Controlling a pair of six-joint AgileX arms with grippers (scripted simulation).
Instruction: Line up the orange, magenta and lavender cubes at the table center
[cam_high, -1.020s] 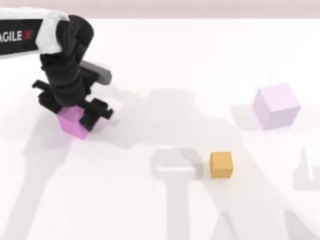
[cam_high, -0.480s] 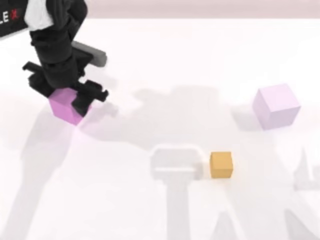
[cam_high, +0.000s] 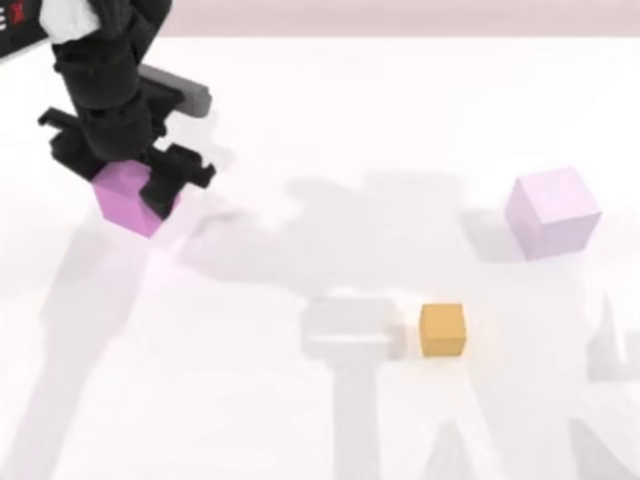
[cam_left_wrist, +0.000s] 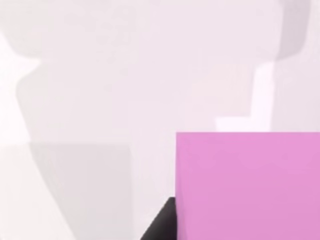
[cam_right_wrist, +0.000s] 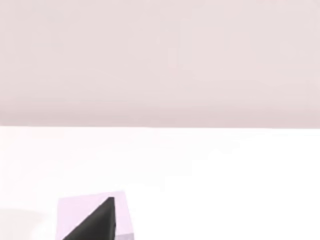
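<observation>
My left gripper is shut on the magenta cube at the table's far left. The cube seems to hang a little off the surface. In the left wrist view the magenta cube fills the near corner, with one dark finger flat against its side. The small orange cube sits near the table center, slightly to the right. The large lavender cube rests at the right. My right gripper is out of the top view and open, with one fingertip showing in front of the lavender cube.
Grey arm shadows lie across the white table around the middle and along the front. The table's back edge meets a pale wall.
The left gripper has carried the magenta cube up and to the left in the top view, away from the center. The orange and lavender cubes have not moved.
</observation>
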